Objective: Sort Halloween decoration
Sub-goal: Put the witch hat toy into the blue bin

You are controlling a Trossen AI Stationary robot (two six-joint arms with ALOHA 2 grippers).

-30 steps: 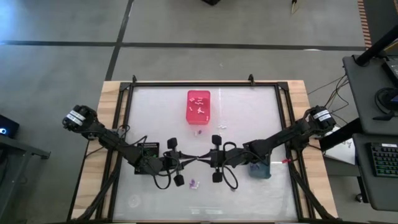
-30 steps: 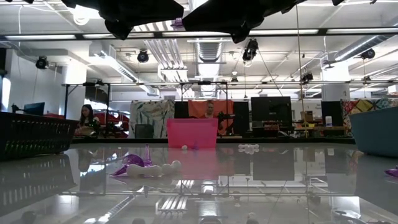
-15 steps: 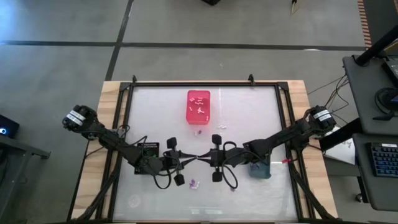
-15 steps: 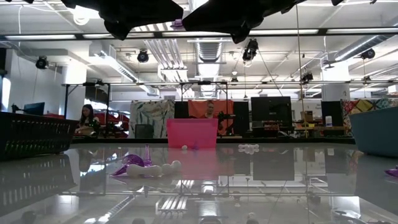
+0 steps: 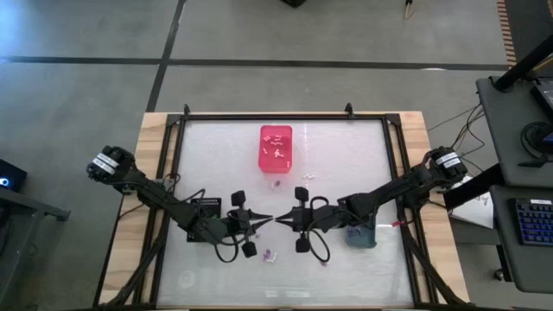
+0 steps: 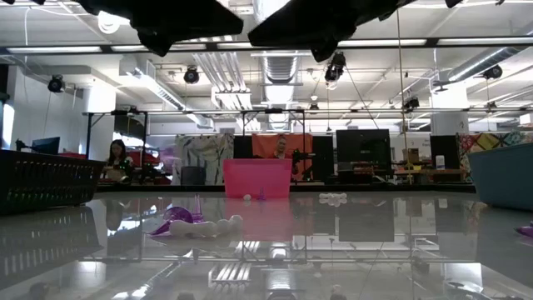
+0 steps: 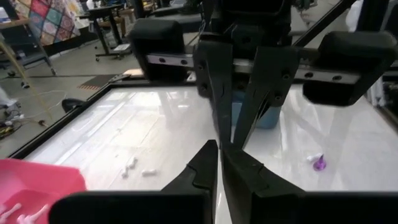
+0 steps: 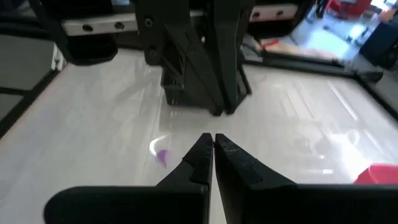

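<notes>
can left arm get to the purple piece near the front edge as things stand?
Probably yes. The purple piece lies in the open just in front of the shut left gripper, which hangs tip to tip with the shut right gripper; nothing covers it.

High cam: overhead, straight down, whole table (image 5: 346, 147). Low cam: tabletop level, facing across to room; shares pink bin (image 5: 276, 148) w/ high. Wrist cams: close, facing each other mid-table; each shows the opposite arm's gripper.
</notes>
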